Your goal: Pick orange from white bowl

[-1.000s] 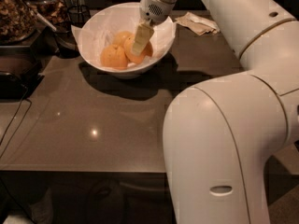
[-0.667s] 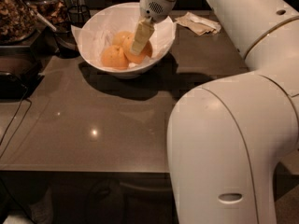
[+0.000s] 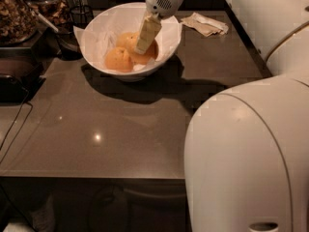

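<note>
Comparing with a second ago, the gripper stays at nearly the same place, reaching down into the white bowl near the far edge of the worktop, while the big white arm link at the near right corner has shifted a little to the right. The gripper's tip is at the orange, which lies on the right among three similar fruits on the crinkled paper lining. Whether the gripper is wide, narrow or holding the fruit, I cannot tell. The orange is round, so it shows no long axis and no pointing direction. Its skin is smooth and yellow-orange, partly hidden by the gripper.
</note>
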Controlling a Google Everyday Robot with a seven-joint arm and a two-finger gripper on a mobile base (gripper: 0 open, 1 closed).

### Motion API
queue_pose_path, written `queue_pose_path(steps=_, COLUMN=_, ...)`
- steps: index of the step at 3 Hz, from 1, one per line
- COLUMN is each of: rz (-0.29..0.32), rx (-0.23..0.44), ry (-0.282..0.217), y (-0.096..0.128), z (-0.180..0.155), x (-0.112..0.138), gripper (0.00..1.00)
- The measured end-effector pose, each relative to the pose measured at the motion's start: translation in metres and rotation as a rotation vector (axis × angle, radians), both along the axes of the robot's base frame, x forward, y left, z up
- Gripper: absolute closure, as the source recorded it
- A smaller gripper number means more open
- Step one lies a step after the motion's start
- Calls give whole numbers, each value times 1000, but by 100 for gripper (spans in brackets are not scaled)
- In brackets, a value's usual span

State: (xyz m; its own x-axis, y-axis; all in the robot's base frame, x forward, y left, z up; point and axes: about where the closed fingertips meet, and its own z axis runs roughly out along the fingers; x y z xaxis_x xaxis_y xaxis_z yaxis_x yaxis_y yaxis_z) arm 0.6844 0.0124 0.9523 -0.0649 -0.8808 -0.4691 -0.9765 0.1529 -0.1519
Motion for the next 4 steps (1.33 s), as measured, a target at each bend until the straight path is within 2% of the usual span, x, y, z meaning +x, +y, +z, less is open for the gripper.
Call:
queue_pose_path(steps=1, rz=-8, rx=-5, ry=-26, y=0, z=5, x=1, gripper=100)
queue_pose_path(steps=2, rz=-8, rx=-5, ry=-26, y=0, z=5, x=1, gripper=81)
queue_pose_path(steps=4, rz=-8, rx=-5, ry=-26, y=0, z=5, x=1, gripper=34)
